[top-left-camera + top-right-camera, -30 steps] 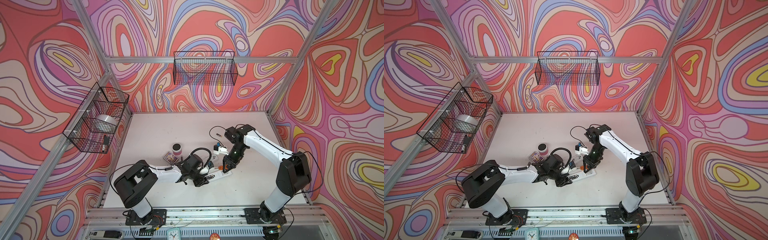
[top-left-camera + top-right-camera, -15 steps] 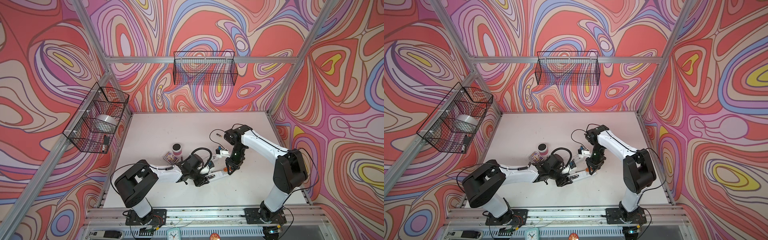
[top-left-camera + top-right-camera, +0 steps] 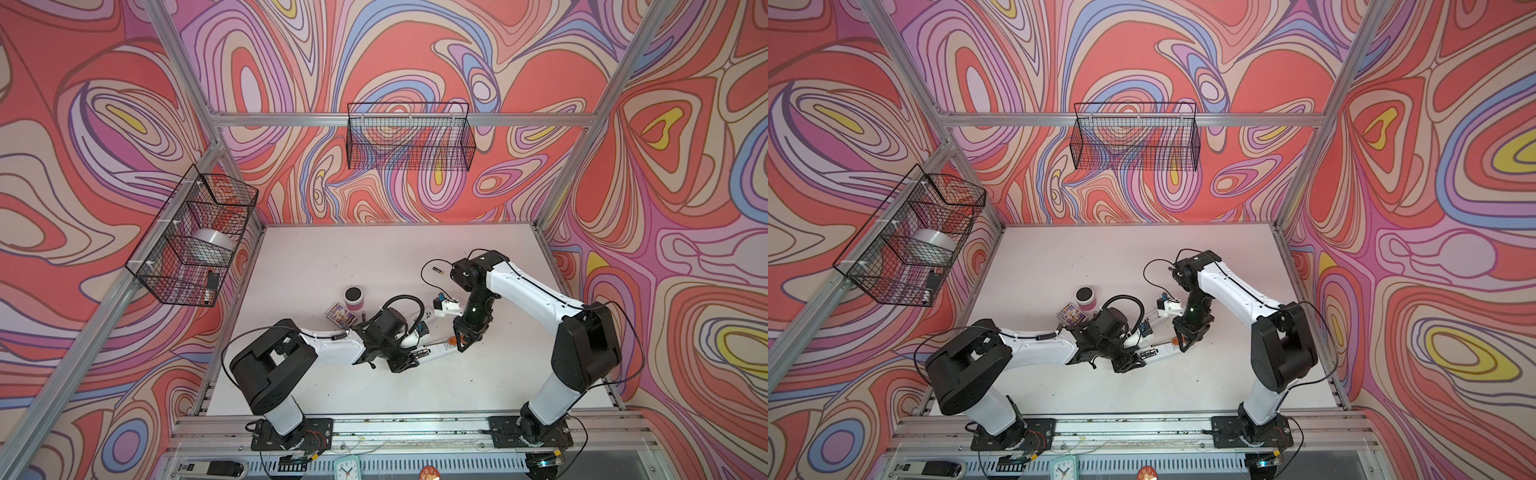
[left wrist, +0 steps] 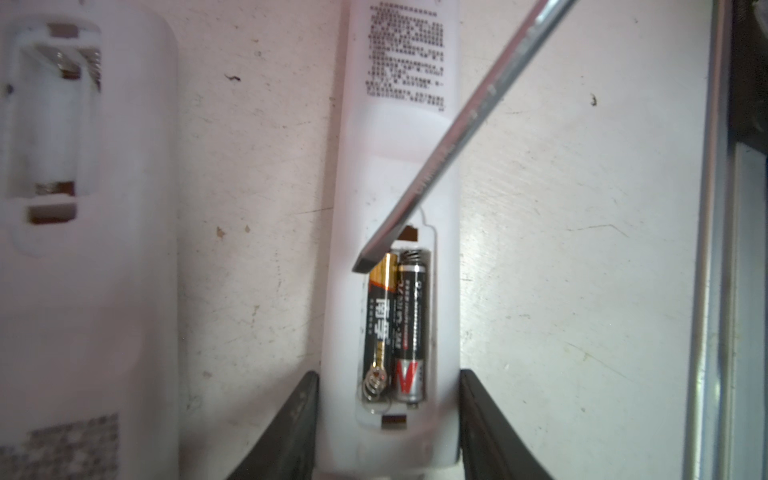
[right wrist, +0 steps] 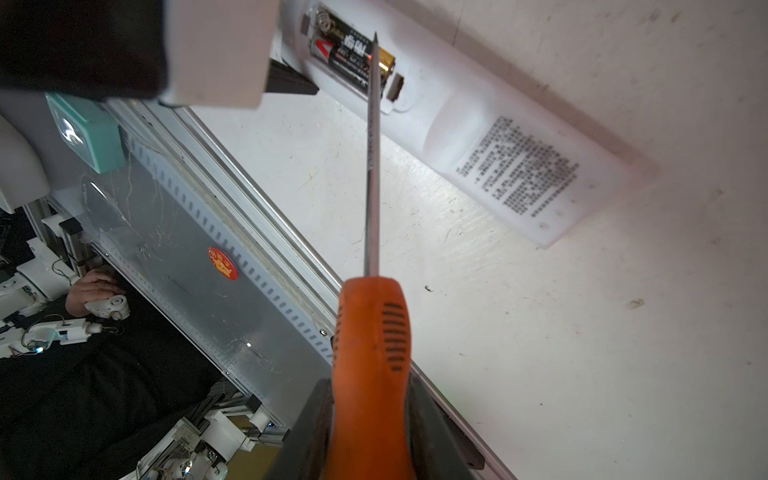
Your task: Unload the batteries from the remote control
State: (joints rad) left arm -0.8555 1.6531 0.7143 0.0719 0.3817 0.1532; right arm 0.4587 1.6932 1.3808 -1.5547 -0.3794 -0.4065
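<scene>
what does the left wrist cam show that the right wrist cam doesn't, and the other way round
Only the left wrist view: a spare remote lying beside the gripped one, its battery bay open and empty.

Only the right wrist view: the screwdriver with its orange handle shut in the right claw, and a teal clock beyond the table edge.

Both: the remote gripped by the left claw, two batteries in its open bay, and the screwdriver tip at one battery's gold end.
</scene>
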